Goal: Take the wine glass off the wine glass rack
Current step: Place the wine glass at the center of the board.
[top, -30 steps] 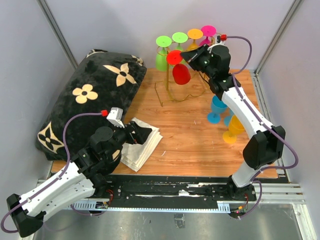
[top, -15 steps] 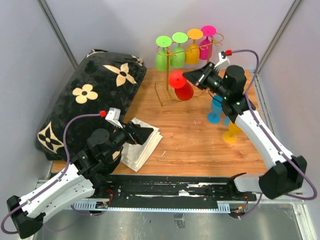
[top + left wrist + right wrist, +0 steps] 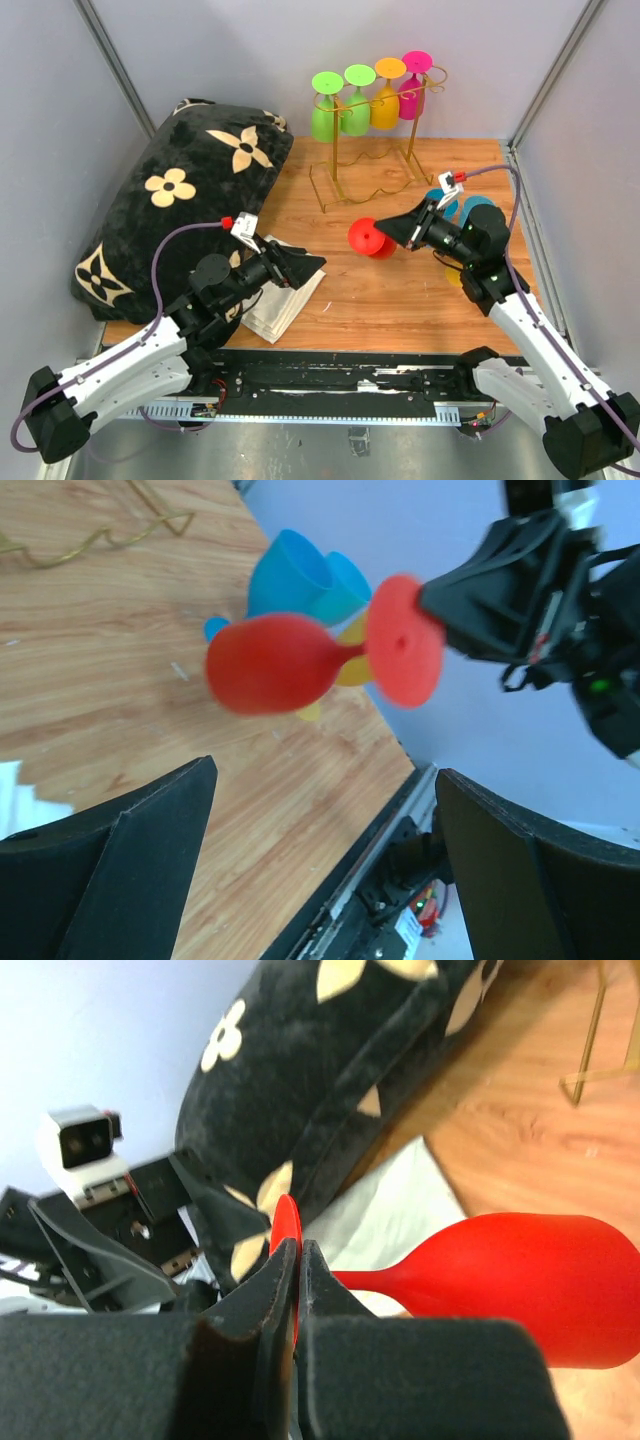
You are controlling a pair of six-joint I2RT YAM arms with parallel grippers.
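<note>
The gold wire wine glass rack (image 3: pixel 335 150) stands at the back of the wooden table, with green, light green, orange and pink glasses hanging from its top rail. A red wine glass (image 3: pixel 368 238) is off the rack, held upside down over the middle of the table. My right gripper (image 3: pixel 392 232) is shut on its round foot (image 3: pixel 286 1228), and the red bowl (image 3: pixel 530 1285) points down towards the table. The red glass also shows in the left wrist view (image 3: pixel 275 663). My left gripper (image 3: pixel 305 265) is open and empty over a white cloth, left of the red glass.
A black flowered pillow (image 3: pixel 190 190) fills the left side. A folded white cloth (image 3: pixel 270 305) lies at the front left. Two blue glasses (image 3: pixel 440 203) and a yellow one (image 3: pixel 458 275) stand on the right, behind my right arm. The rack's foot (image 3: pixel 590 1050) shows in the right wrist view.
My right gripper has carried the red glass down and forward from the rack to the middle of the table. My left gripper has shifted a little to the right.
</note>
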